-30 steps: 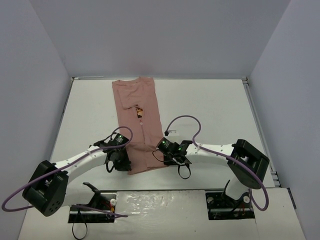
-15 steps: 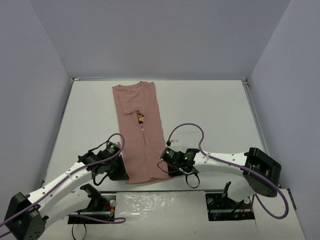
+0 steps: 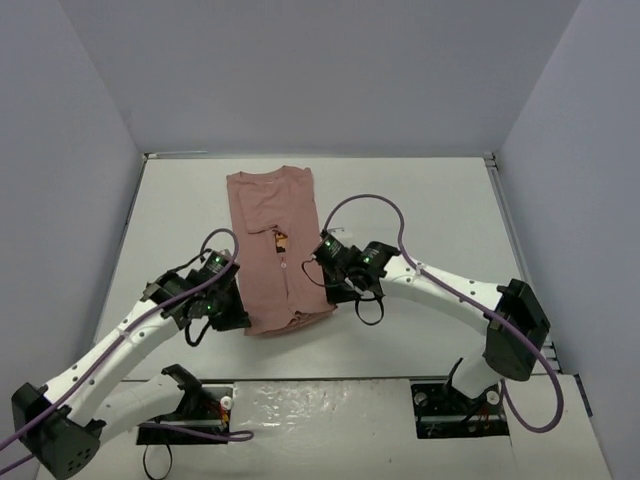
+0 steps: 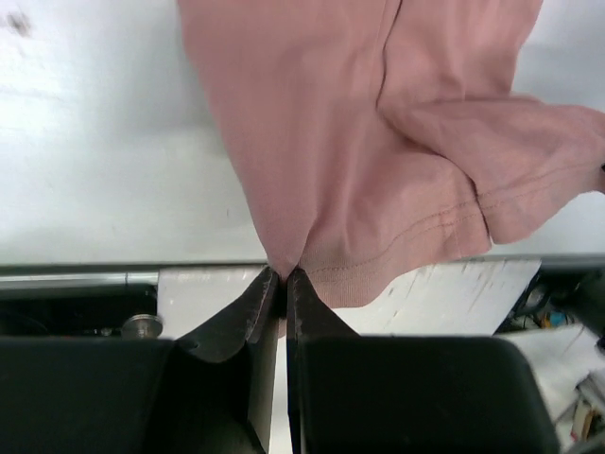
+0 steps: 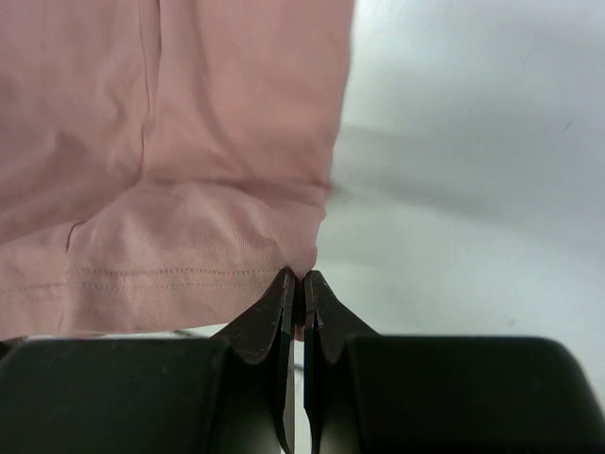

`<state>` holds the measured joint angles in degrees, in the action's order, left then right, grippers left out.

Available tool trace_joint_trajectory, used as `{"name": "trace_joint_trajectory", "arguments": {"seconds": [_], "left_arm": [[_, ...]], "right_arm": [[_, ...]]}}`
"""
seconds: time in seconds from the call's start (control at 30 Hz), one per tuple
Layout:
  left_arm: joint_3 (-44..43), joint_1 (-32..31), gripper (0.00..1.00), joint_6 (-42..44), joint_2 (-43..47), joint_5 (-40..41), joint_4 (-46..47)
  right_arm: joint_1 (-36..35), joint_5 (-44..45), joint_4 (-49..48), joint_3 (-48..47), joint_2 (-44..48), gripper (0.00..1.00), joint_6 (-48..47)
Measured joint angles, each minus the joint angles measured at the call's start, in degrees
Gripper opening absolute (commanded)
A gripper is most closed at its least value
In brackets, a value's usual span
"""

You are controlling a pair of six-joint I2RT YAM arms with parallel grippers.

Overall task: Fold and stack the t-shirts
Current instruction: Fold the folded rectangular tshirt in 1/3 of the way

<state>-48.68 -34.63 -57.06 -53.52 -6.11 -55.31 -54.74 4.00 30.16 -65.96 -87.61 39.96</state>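
Plain pale grey walls (image 3: 320, 70) enclose the station on three sides, with no markings on them. The flat white table (image 3: 430, 210) is matt, and its near strip is scuffed and partly cut off by the arm mounts. The dusty-pink cotton t-shirt (image 3: 270, 205) lies left of the table's centre, folded into a long narrow band, collar end toward the far wall and hem end toward the bases; a sleeve is folded in over the chest, in plain sight. The two white jointed arms (image 3: 450, 295) with purple cables reach in from either side of the hem. The left gripper (image 4: 284, 276) has its black jaws pressed together on the hem's left corner, and the right gripper (image 5: 301, 279) is clamped the same way on the right corner; both pinched corners are largely hidden by the fingers. The small orange-brown chest print (image 3: 280, 238) is partly covered by a fold, and its lettering is too small to read.
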Motion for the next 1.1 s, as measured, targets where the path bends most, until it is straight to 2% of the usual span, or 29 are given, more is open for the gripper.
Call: {"name": "trace_joint_trajectory", "arguments": {"seconds": [0.2, 0.37, 0.53, 0.7, 1.1], "left_arm": [[-9.4, 12.5, 0.00, 9.6, -11.7, 2.6, 3.8], [-14.1, 18.4, 0.00, 15.8, -19.0, 3.1, 7.7], [-16.0, 19.8, 0.00, 19.7, -27.4, 3.0, 12.7], [-16.0, 20.6, 0.00, 20.9, -33.0, 2.0, 16.8], [-18.3, 22.4, 0.00, 20.9, -36.4, 1.1, 21.4]], "right_arm": [[6.6, 0.2, 1.7, -14.5, -11.5, 0.00, -9.1], [7.7, 0.7, 2.5, -22.7, -18.5, 0.00, -14.2], [10.0, 1.7, 3.5, -30.5, -25.3, 0.00, -18.2], [12.0, 1.7, 3.5, -32.8, -29.8, 0.00, -20.0], [14.0, 1.1, 3.7, -36.5, -32.3, 0.00, -21.9]]}}
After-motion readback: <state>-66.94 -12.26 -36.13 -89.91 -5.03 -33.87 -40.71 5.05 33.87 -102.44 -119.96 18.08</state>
